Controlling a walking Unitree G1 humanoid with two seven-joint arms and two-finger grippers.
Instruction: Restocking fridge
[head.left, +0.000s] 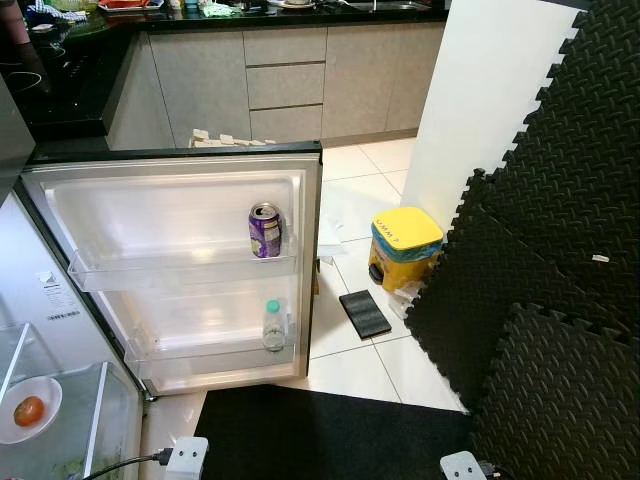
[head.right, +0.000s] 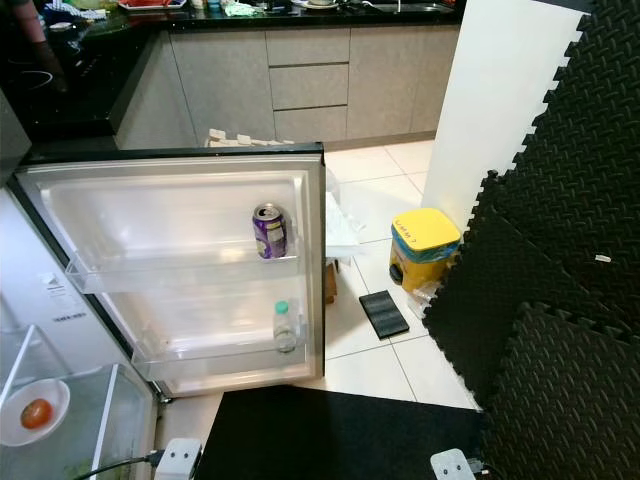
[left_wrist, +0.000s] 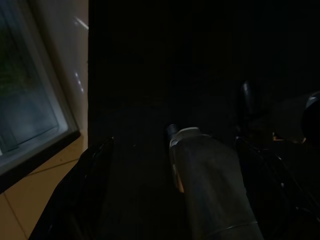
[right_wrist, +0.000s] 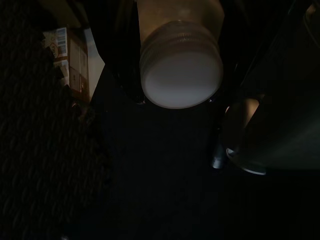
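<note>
Along the left of the scene, fridge door (head.left: 180, 190) swung fully open, inner side facing the camera: upper door shelf (head.left: 150, 268) carries one purple drink can (head.left: 265, 230), upright at its right end; lower door shelf (head.left: 200, 350) carries one small clear water bottle (head.left: 274, 325) with a green cap, upright, also at the right end. Near left corner, fridge interior with glass shelf (head.left: 90, 420); on it a white plate (head.left: 50, 405) bearing one red tomato (head.left: 29, 410). Near edge, black floor mat (head.left: 330, 435) lying on white floor tiles (head.left: 350, 370). Right of the door, on the tiles: yellow-lidded bin (head.left: 405, 245), and a small black flat object (head.left: 364, 313) just in front of it. Far right, black foam puzzle mats (head.left: 560, 260) leaning upright against a white wall panel (head.left: 490, 100). Far side, grey kitchen cabinets (head.left: 290, 85) under a dark countertop (head.left: 300, 15). Right gripper: right wrist view is dark; a jar with a white screw lid (right_wrist: 181, 75) sits between its fingers, pinched there. Left gripper: left wrist view is very dark; a dark leg standing on the floor mat shows beyond it, but whether the fingers are spread or pressed together cannot be told.
</note>
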